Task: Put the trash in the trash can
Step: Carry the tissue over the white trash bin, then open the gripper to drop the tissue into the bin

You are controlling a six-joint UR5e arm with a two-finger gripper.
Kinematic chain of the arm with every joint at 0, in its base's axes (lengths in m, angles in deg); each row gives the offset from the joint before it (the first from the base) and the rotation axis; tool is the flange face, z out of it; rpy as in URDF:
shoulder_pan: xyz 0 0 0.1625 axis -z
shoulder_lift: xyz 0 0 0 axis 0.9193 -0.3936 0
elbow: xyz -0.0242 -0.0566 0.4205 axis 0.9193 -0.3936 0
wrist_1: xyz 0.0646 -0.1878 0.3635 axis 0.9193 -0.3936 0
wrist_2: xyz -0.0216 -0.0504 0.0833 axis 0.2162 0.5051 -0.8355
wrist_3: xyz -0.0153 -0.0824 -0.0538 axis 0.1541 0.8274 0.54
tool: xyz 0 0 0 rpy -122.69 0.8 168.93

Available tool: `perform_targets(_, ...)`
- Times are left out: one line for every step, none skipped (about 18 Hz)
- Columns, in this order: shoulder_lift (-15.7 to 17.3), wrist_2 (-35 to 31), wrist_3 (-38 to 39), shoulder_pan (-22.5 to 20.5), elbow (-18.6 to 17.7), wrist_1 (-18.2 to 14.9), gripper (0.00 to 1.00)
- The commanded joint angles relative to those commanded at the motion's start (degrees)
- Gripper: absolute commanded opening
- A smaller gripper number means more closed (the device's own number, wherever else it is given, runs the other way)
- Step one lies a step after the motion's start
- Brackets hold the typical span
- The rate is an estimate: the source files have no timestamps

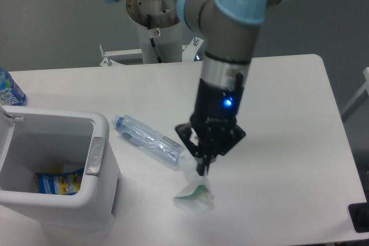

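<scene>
A small white packet (194, 194) with green print hangs from my gripper (200, 170), which is shut on its top edge and holds it above the table. A clear dented water bottle (149, 141) with a blue cap lies on its side on the table, just left of the gripper. The white trash can (101, 122) with a grey latch panel stands at the front left; its opening faces up.
A yellow and blue wrapper (57, 182) lies inside the can. A bottle with a blue printed label (10, 91) stands at the far left edge. The arm's base column (157, 15) rises behind the table.
</scene>
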Motion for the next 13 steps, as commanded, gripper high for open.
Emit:
perform_targets(0.70, 0.70, 0.62, 0.62, -0.09, -0.09, 0.03)
perform_targets(1.41, 1.32, 0.89, 1.23, -0.52, -0.09, 0.03)
perform_targets(2.11, 1.59, 1.06, 2.02, -0.70, -0.17, 0.03)
perform_targets(2.64, 1.59, 1.32, 3.07, -0.70, -0.18, 0.03)
perform_targets(2.90, 1.68, 1.94, 4.04, -0.70, -0.18, 0.03)
perform_targets(3.34, 1.68, 2.46, 4.75, -0.62, -0.18, 0.03)
perform_targets(3.78, 1.68, 2.47, 5.54, -0.70, -0.18, 0.03)
perform_targets(4.05, 1.76, 2.47, 6.94, -0.70, -0.18, 0.03)
perform_targets(4.22, 1.77, 2.56, 8.61, -0.70, -0.18, 0.03)
perform_targets(4.31, 1.68, 2.56, 10.10, -0.79, -0.18, 0.03)
perform_targets(4.31, 1.59, 2.56, 11.33, -1.14, -0.18, 0.03)
perform_targets(4.75, 1.68, 2.56, 12.22, -1.49, -0.18, 0.03)
perform_targets(4.93, 1.76, 2.56, 12.75, -1.93, -0.18, 0.03)
